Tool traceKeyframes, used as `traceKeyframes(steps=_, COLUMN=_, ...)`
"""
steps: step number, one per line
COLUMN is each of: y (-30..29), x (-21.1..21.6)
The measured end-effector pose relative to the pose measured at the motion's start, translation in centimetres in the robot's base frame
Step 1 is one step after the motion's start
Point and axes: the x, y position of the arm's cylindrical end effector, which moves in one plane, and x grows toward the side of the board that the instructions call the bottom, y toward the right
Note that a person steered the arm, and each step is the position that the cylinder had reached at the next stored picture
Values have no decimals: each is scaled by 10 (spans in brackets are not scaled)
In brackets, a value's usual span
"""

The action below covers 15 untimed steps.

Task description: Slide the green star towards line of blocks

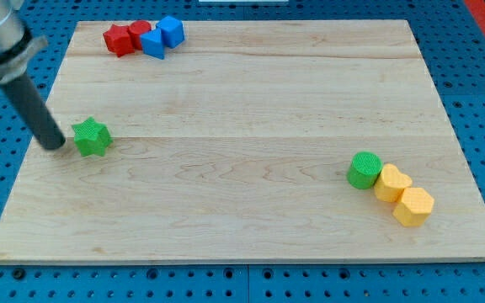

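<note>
The green star (92, 136) lies on the wooden board (242, 194) at the view's left. My tip (55, 146) stands just left of the star, close to it or touching it. At the view's lower right a green cylinder (363, 169), a yellow heart and a yellow hexagonal block (390, 183) (413, 205) form a diagonal line, each touching its neighbour.
A cluster of two red blocks (119, 39) (140, 33) and two blue blocks (153, 44) (171, 30) sits at the board's top left. The board rests on a blue perforated table (478, 101).
</note>
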Motion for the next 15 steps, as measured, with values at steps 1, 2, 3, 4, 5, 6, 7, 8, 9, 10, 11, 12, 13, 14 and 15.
traceKeyframes(steps=1, y=25, x=-18)
traceKeyframes(steps=2, y=44, x=38)
traceKeyframes(steps=3, y=83, x=68)
traceKeyframes(steps=4, y=110, x=107)
traceKeyframes(steps=5, y=103, x=136)
traceKeyframes(steps=6, y=121, x=137)
traceKeyframes(steps=7, y=124, x=110)
traceKeyframes(steps=8, y=131, x=93)
traceKeyframes(steps=9, y=151, x=82)
traceKeyframes(steps=10, y=166, x=62)
traceKeyframes(steps=11, y=195, x=48)
traceKeyframes(steps=12, y=204, x=57)
traceKeyframes(steps=13, y=182, x=70)
traceKeyframes(steps=14, y=148, x=93)
traceKeyframes(steps=15, y=176, x=87)
